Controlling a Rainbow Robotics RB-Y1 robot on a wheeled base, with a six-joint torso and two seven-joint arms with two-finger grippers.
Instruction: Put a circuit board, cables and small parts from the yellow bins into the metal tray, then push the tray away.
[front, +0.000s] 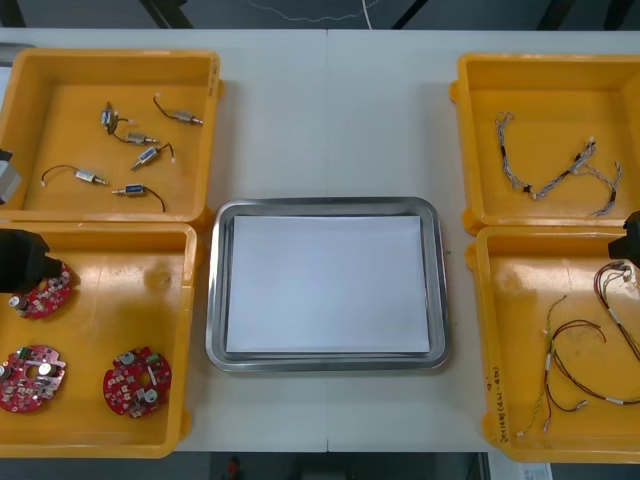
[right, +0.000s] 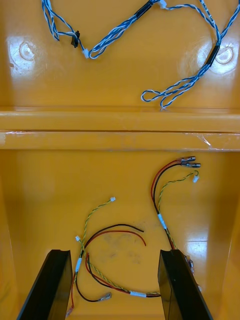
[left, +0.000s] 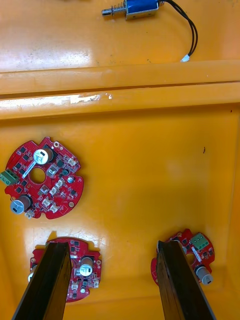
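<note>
Bench (front: 330, 120): a light top with two yellow bins down each side and the tray in the middle.
Tray (front: 325, 361): shiny metal rim, white inside. It sits between the two near bins, just beside both, and reaches up level with the near ends of the far ones.
Far-left bin (front: 60, 100): several small parts (front: 150, 155) with thin dark leads, scattered apart on the floor.
Near-left bin (front: 120, 290): three round red boards (front: 138, 380), none touching another.
Far-right bin (front: 540, 90): blue-white cables (front: 550, 178) in a loose tangle.
Near-right bin (front: 520, 300): red-yellow cables (front: 575, 350) with some black strands among them, spread over the floor.
Left gripper (left: 112, 245): at the bench's left edge, hovering over the near-left bin, close to the wall it shares with the far-left bin.
Left fingers (left: 52, 280): wide apart, holding nothing. From the wrist, each finger hides part of a board. The third board lies beyond the fingertips toward the wall, and a blue-bodied small part lies past that wall.
Right gripper (right: 115, 252): at the bench's right edge, hovering over the near-right bin near the wall it shares with the far-right bin.
Right fingers (right: 177, 285): wide apart, gripping nothing. The red-yellow cables lie on the bin floor between and beyond them, and the blue-white cables lie past the wall.
</note>
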